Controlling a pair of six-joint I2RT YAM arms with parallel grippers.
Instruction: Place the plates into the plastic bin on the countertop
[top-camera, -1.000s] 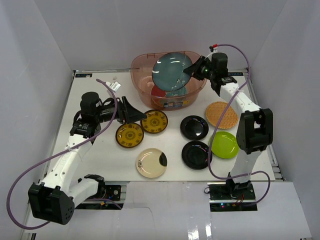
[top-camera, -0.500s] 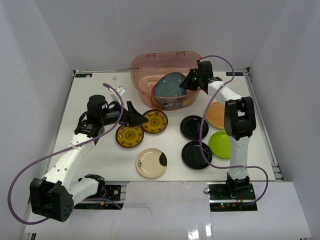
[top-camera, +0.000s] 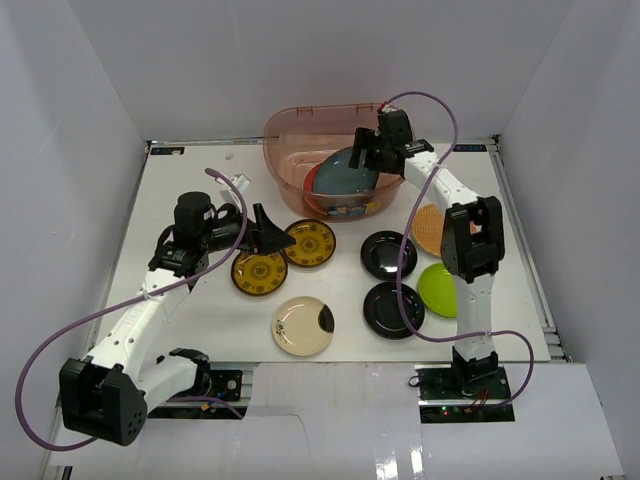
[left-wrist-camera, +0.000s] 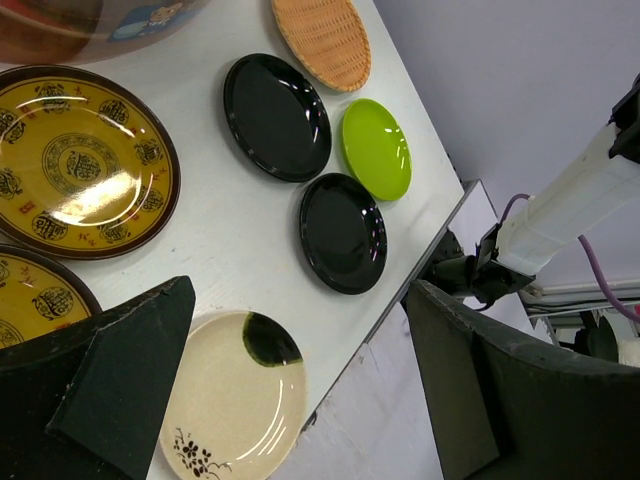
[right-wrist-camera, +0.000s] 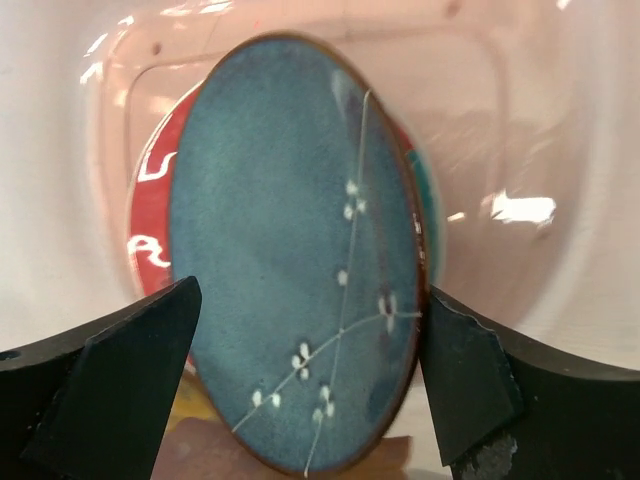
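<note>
Withdrawal next, I judge: blue-grey plate (right-wrist-camera: 300, 250) leans inside the plastic bin (top-camera: 285, 135) on the red plate (right-wrist-camera: 150, 230), right claw (right-wrist-camera: 310, 300) spread either side. I'd rise straight, missing plate and bin rim. Left claw (left-wrist-camera: 300, 290) gapes in front of the bin.

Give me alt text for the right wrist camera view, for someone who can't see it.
A blue-grey plate with small white blossoms leans tilted inside the translucent pinkish plastic bin, in front of a red plate. The right gripper stands open, its two dark fingers at either side in the foreground.
</note>
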